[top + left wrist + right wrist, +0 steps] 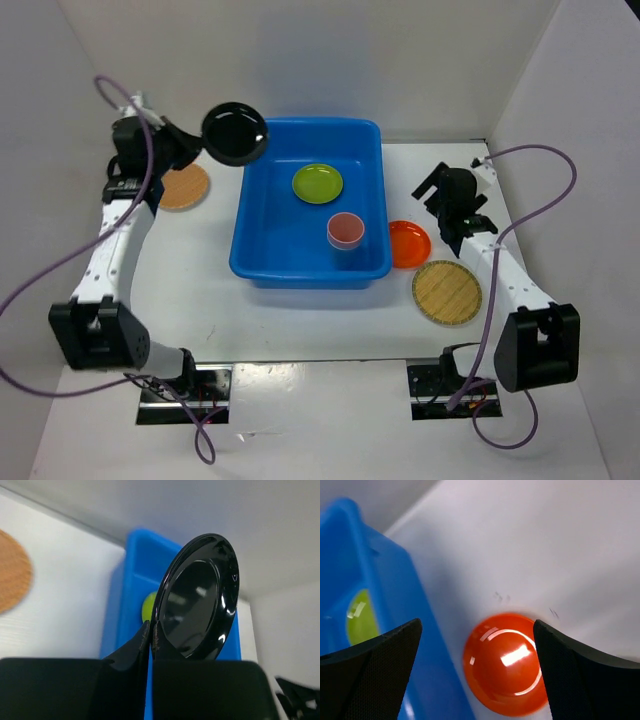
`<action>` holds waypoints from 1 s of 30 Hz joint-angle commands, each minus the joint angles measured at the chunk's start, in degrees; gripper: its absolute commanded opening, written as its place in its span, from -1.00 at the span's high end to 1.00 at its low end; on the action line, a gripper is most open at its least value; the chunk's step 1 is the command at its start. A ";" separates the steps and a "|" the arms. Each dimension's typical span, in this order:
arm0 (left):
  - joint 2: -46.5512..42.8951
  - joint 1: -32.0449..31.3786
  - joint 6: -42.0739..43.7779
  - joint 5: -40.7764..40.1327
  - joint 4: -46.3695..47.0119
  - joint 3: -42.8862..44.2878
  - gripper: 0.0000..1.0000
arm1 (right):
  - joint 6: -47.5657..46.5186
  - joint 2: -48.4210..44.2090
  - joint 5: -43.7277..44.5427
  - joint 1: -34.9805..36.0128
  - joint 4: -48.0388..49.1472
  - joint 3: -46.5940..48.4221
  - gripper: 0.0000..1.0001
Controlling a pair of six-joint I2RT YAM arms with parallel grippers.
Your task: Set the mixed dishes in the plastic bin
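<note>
The left gripper (198, 146) pinches the black plate (235, 133) by its edge, tilted over the plastic bin (310, 275) at its 11 o'clock corner. Released there, it could strike the rim and tumble onto the desk (300, 320). The right gripper (477, 635) gapes wide, empty, over the orange plate (408, 243).

1. No legible text, label, brand, number or sign in any of the three views.
2. Only faint dark specks (501, 596) on the table (560, 555), just beyond the orange plate (506, 662); too small and blurred to read as characters.
</note>
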 commanded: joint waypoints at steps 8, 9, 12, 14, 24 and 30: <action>22.38 -13.90 9.39 9.41 -3.65 16.86 1.00 | 0.65 7.27 -6.75 -7.68 -2.59 -3.10 -0.91; 24.14 -14.52 10.17 9.40 -4.44 18.79 1.00 | 0.65 8.67 -7.45 -8.38 -2.06 -3.11 -0.91; 32.12 -16.19 10.18 8.35 -6.56 25.57 1.00 | -3.30 11.74 -13.68 -10.75 -0.49 -3.11 -0.89; 34.69 -16.90 8.87 6.86 -7.17 27.85 1.00 | -6.10 15.44 -19.13 -12.07 0.05 -3.11 -0.83; 43.49 -18.13 8.86 3.96 -8.40 29.62 1.00 | -8.93 19.23 -23.53 -12.08 0.58 -3.72 -0.61; 47.53 -18.66 8.34 2.82 -9.45 31.90 1.00 | -9.55 20.28 -24.24 -12.08 0.58 -4.25 -0.34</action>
